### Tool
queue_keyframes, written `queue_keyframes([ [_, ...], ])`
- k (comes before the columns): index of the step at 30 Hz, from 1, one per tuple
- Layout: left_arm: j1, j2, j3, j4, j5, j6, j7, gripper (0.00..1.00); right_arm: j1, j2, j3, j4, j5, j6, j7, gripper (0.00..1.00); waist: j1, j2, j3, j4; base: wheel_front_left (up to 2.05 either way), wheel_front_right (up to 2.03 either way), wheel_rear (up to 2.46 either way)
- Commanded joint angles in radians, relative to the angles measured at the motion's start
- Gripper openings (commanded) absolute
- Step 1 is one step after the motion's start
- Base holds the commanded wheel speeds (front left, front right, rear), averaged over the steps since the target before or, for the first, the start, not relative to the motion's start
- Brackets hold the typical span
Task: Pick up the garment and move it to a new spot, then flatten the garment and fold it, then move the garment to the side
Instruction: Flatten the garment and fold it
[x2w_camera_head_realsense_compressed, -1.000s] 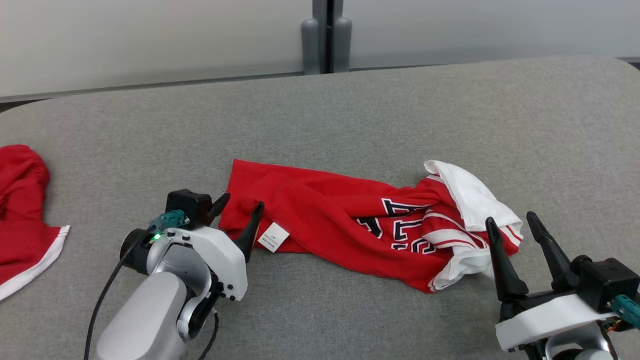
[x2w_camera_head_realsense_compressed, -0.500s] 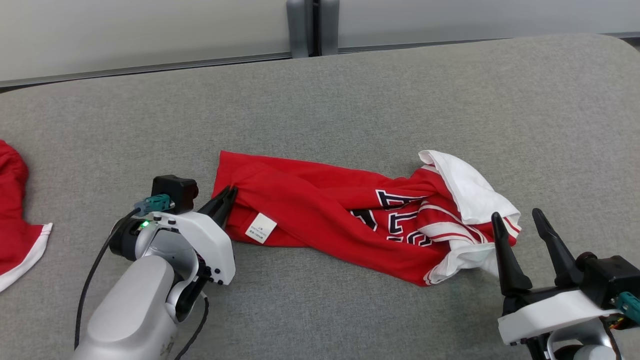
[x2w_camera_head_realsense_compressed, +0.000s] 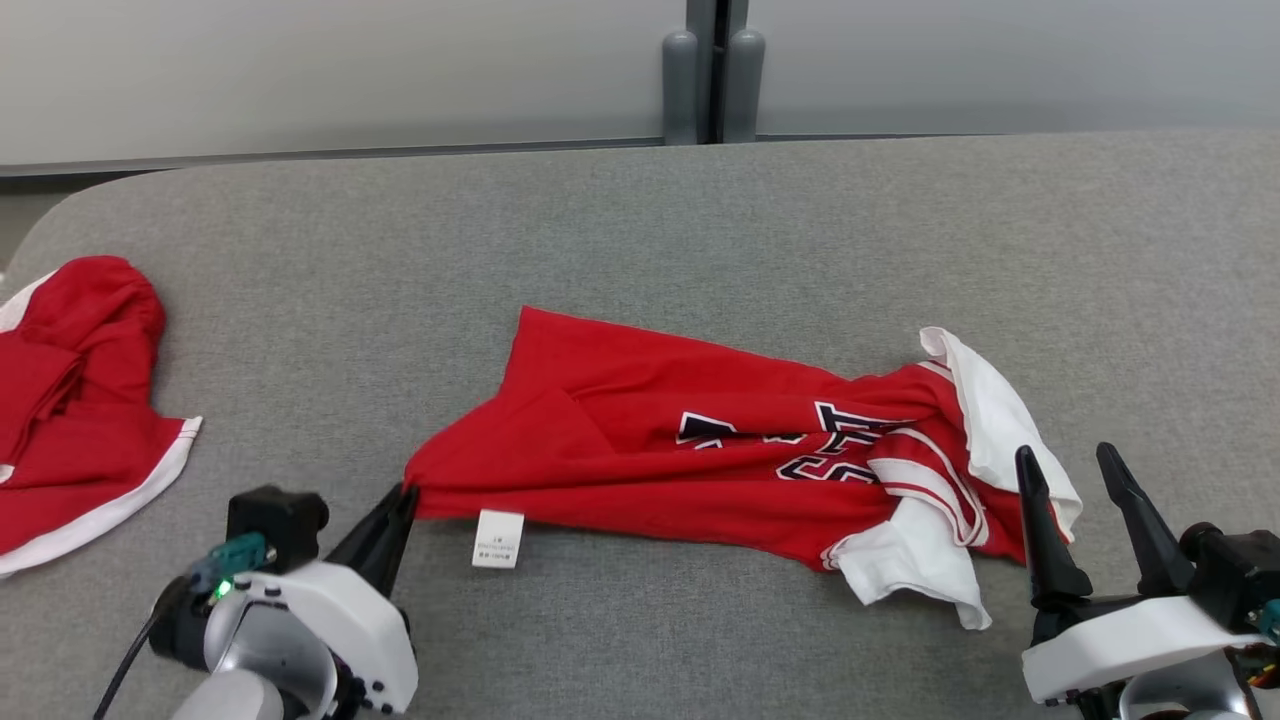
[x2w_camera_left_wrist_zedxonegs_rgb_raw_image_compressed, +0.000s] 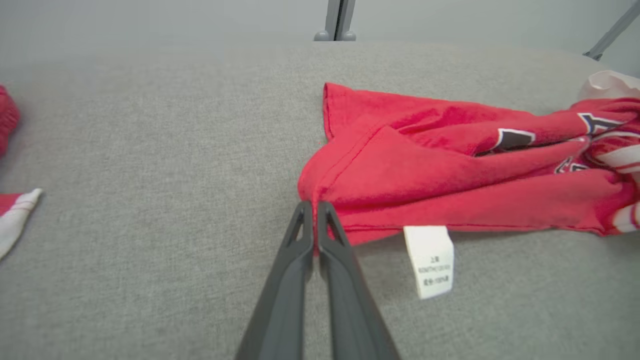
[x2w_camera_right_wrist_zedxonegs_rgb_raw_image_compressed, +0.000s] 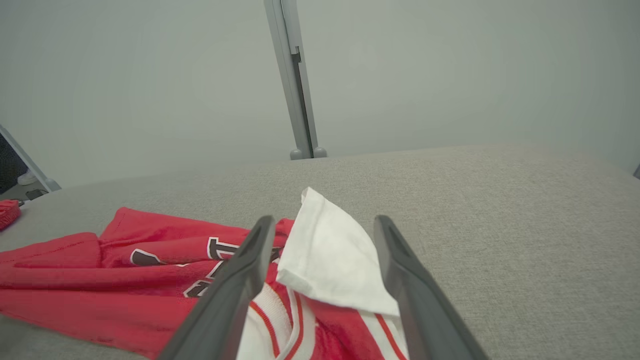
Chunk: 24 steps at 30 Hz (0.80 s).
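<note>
A red garment (x2w_camera_head_realsense_compressed: 660, 440) with dark lettering and white sleeves lies crumpled across the middle of the grey table (x2w_camera_head_realsense_compressed: 640, 240). My left gripper (x2w_camera_head_realsense_compressed: 405, 492) is shut on the garment's near left corner; in the left wrist view the left gripper (x2w_camera_left_wrist_zedxonegs_rgb_raw_image_compressed: 315, 206) pinches red cloth of the garment (x2w_camera_left_wrist_zedxonegs_rgb_raw_image_compressed: 425, 175) beside a white care label (x2w_camera_left_wrist_zedxonegs_rgb_raw_image_compressed: 432, 260). My right gripper (x2w_camera_head_realsense_compressed: 1070, 455) stands open just right of the white sleeve (x2w_camera_head_realsense_compressed: 990, 420). In the right wrist view the right gripper (x2w_camera_right_wrist_zedxonegs_rgb_raw_image_compressed: 325, 222) has its fingers apart on either side of the white sleeve (x2w_camera_right_wrist_zedxonegs_rgb_raw_image_compressed: 330, 260), above it.
A second red and white garment (x2w_camera_head_realsense_compressed: 70, 400) lies at the table's left edge. A grey post (x2w_camera_head_realsense_compressed: 710, 70) stands against the wall behind the table. Bare grey table surface stretches behind and in front of the garment.
My left gripper went from open to shut on the garment's corner and pulled it toward me, stretching the cloth. The head camera shifted. The right gripper stayed open by the white sleeve.
</note>
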<state>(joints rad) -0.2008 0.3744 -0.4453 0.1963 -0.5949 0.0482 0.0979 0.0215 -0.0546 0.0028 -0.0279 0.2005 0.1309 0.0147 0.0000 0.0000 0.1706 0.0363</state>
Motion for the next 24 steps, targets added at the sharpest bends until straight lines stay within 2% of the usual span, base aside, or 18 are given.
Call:
queue_keyframes([
  [1,0.028,0.011,0.009,-0.027,-0.012,0.016,0.006,0.0,0.006,-0.002,-0.006,-0.003,0.006,0.0,0.003,1.0,0.0,0.0,-0.004,0.014,0.0,0.0,0.0],
  [4,0.116,0.022,0.032,-0.114,-0.041,0.061,0.027,0.0,0.009,-0.001,-0.011,-0.007,0.005,0.0,0.014,1.0,0.0,0.0,0.001,0.027,0.0,0.0,0.0],
  [7,0.162,0.01,0.04,-0.144,-0.065,0.079,0.026,0.0,-0.002,0.0,-0.012,-0.011,0.003,0.0,0.018,1.0,0.0,0.0,0.009,0.031,0.0,0.0,0.0],
  [8,0.169,-0.001,0.04,-0.138,-0.072,0.083,0.023,0.33,-0.005,0.0,-0.014,-0.013,0.003,0.0,0.021,1.0,0.0,0.0,0.01,0.032,0.0,0.0,0.0],
  [9,0.168,-0.002,0.039,-0.128,-0.066,0.085,0.013,1.0,-0.009,0.0,-0.015,-0.015,0.001,0.0,0.023,1.0,0.0,0.0,0.011,0.032,0.0,0.0,0.0],
  [14,0.147,-0.06,0.065,-0.089,-0.078,0.085,-0.096,1.0,-0.016,0.001,-0.017,-0.036,-0.015,0.0,0.027,1.0,0.0,0.0,0.004,0.02,0.0,0.0,0.0],
  [20,0.116,-0.065,0.098,-0.098,0.006,0.118,-0.276,1.0,0.005,0.0,-0.032,-0.063,-0.031,0.0,0.038,1.0,0.0,0.0,-0.038,0.014,0.0,0.0,0.0],
  [24,0.108,-0.062,0.109,-0.101,0.047,0.13,-0.328,1.0,0.033,-0.002,-0.038,-0.073,-0.04,0.0,0.048,1.0,0.0,0.0,-0.072,0.017,0.0,0.0,0.0],
])
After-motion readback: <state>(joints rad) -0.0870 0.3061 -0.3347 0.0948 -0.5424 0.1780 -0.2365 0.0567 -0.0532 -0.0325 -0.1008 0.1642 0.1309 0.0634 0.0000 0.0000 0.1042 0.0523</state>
